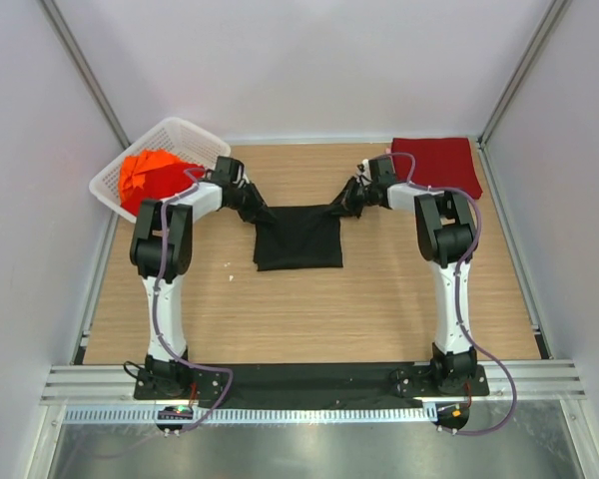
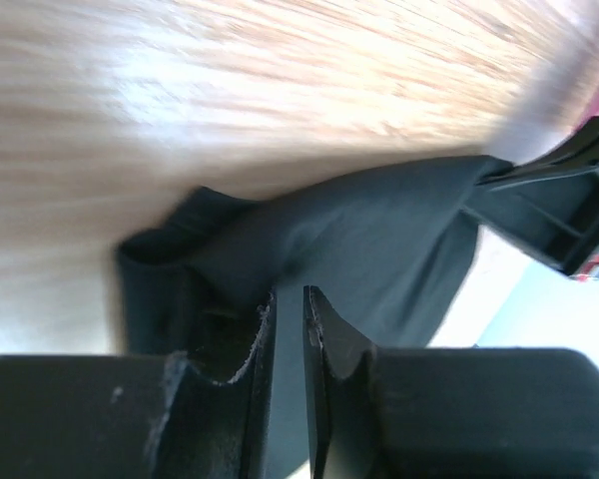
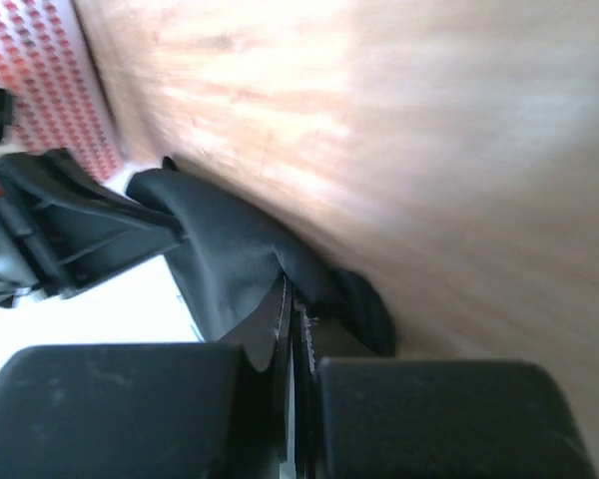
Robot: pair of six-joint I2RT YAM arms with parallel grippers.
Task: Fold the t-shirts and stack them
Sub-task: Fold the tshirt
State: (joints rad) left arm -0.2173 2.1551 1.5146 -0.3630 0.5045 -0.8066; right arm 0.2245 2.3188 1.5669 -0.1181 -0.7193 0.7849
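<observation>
- The black shirt [image 1: 298, 238] lies in the middle of the tabletop [image 1: 309, 319]. Its near part is flat on the wood and its far edge is stretched between the two grippers.
- The left gripper [image 1: 257, 208] is clenched on the far-left corner. Its wrist view shows cloth pinched in the thin slit between the fingers [image 2: 255, 379].
- The right gripper [image 1: 345, 204] is clamped tight on the far-right corner, with cloth bunched at its tips.
- For a clean fold, I judge both grippers should travel together toward the near hem at equal height, with the edge taut between them.
- They should let go only once the edges line up, since a lopsided pull would skew the fold.
- The folded red shirt [image 1: 437, 162] in the far-right corner looks like the stack's base.
- The orange shirts [image 1: 152, 175] sit in the basket [image 1: 185, 125] at far left.
</observation>
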